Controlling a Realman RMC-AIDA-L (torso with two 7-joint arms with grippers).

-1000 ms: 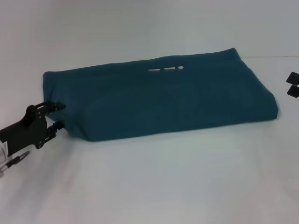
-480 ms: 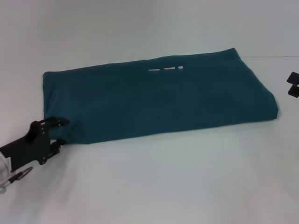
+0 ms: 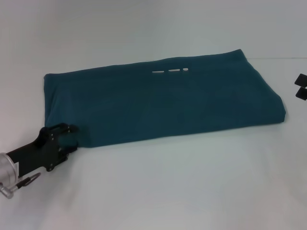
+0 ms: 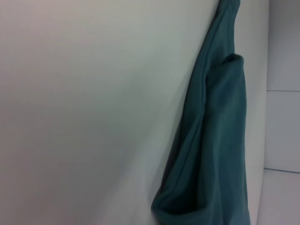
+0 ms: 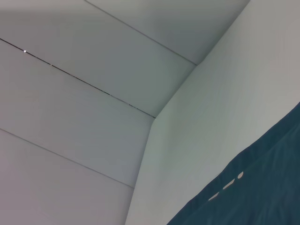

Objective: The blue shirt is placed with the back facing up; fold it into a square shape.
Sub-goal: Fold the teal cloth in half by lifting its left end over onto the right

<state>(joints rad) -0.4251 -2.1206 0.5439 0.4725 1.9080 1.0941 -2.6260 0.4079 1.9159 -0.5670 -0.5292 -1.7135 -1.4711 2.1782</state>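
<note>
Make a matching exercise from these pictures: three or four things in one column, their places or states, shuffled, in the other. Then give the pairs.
Things:
1. blue shirt
2. left gripper
3. right gripper
4. white marks

Places or states:
A. at the shirt's near left corner
B. at the head view's right edge, apart from the shirt
C. near the shirt's far edge
D. folded into a long rectangle on the table

Pairs: 1-D, 2-A, 3-B, 4-C

A plain white table (image 3: 168,182) fills the foreground, and pale panelled walls (image 5: 79,93) with thin seams rise behind it.
</note>
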